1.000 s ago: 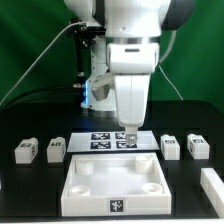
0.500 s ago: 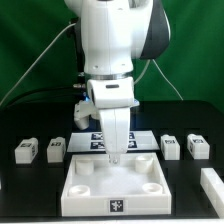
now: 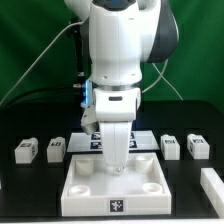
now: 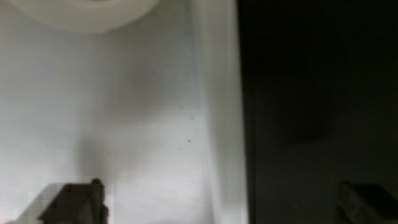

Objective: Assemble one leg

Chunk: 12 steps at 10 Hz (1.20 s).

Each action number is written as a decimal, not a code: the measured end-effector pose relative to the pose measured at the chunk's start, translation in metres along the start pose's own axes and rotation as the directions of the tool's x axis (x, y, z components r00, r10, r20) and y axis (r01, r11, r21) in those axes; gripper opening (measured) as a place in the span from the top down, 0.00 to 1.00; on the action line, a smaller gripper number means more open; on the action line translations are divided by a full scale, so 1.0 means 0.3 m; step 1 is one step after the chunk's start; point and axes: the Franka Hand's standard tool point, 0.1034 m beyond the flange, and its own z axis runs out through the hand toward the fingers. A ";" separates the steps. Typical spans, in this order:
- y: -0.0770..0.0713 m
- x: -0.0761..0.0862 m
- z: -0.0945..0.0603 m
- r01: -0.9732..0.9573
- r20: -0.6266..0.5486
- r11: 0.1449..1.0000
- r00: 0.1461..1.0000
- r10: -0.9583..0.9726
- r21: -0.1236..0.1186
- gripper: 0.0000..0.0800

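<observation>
Four small white legs with marker tags lie on the black table in the exterior view: two at the left (image 3: 26, 150) (image 3: 56, 149) and two at the right (image 3: 170, 146) (image 3: 198, 147). My gripper (image 3: 117, 166) hangs low over the back part of the large white square tray-like piece (image 3: 80, 186), far from all the legs. In the wrist view my gripper (image 4: 217, 208) is open and holds nothing. One fingertip (image 4: 71, 205) is over the white piece (image 4: 143, 110) and the other is over the black table beside its edge. A round socket (image 4: 98, 12) shows at a corner.
The marker board (image 3: 93, 141) lies behind the tray-like piece, partly hidden by my arm. Another white piece (image 3: 213, 186) sits at the exterior view's right edge, cut off by the frame. A green wall stands behind the table.
My arm has moved from over the marker board toward the exterior view's left and front, and lower, so the gripper now hangs over the tray-like piece. The parts have not moved.
</observation>
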 end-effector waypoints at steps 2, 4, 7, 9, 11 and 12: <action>-0.001 -0.002 0.001 -0.001 0.000 1.000 1.000 0.001 0.001 0.37; -0.001 -0.003 0.002 -0.002 0.000 1.000 1.000 0.002 0.001 0.86; 0.005 -0.004 -0.002 -0.004 -0.001 1.000 1.000 0.004 -0.006 0.92; 0.006 -0.004 -0.002 -0.004 -0.001 1.000 1.000 0.004 -0.006 0.92; 0.006 -0.004 -0.002 -0.004 -0.001 1.000 1.000 0.004 -0.006 0.92; 0.006 -0.004 -0.002 -0.004 -0.001 1.000 1.000 0.004 -0.006 0.92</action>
